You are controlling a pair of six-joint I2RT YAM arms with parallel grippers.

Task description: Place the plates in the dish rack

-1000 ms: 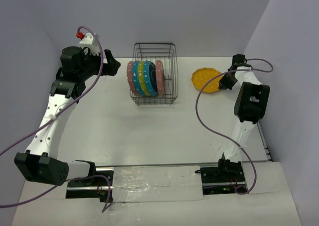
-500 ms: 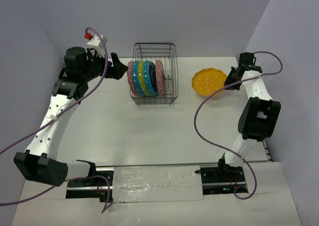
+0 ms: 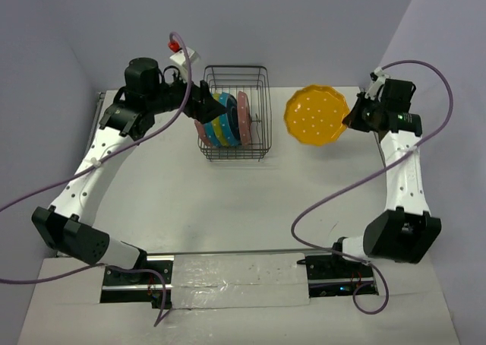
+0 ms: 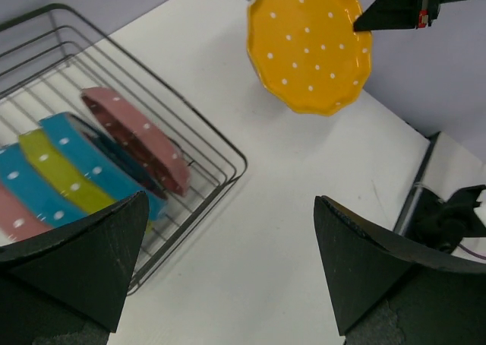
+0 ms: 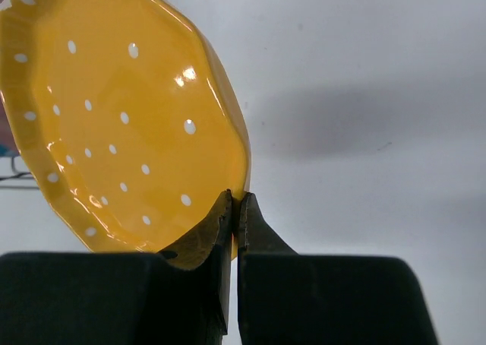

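**Orange plate held up by the right gripper, five plates in the rack**

The orange plate (image 3: 316, 115) is off the table (image 3: 228, 200), to the right of the rack (image 3: 265, 125) and clear of it. It is tipped up on edge, with its dotted face turned toward the rack and the top camera. The right gripper (image 3: 351, 119) pinches its right rim. In the right wrist view the two black fingers (image 5: 199, 242) are clamped tight on the scalloped edge of the plate (image 5: 121, 125), with only the rim between them. A soft shadow lies on the white surface behind.

The left wrist view shows the same plate (image 4: 310, 45) hanging over the table, with the tip of the right gripper (image 4: 364, 20) at its upper right edge.

The other five plates stand on edge in a row in the left part of the rack. From right to left they are pink (image 3: 244, 115), teal (image 3: 231, 117), yellow-green (image 3: 219, 125), a second teal (image 4: 26, 189) and a second pink (image 3: 202, 132). They lean close against one another between the wires. The left wrist view shows the same row, with the pink plate (image 4: 137, 136) nearest the orange one and the rack's rim (image 4: 228, 151) just beyond it.

The left gripper (image 3: 203, 100) hovers at the rack's left edge, above the left end of the row. Its fingers (image 4: 83, 261) are spread wide apart and nothing is between them.

Both arms reach in from their bases at the near edge of the table, and a purple cable (image 3: 334, 197) loops from each. Pale lilac walls (image 3: 304, 26) close in the table at the back and sides.
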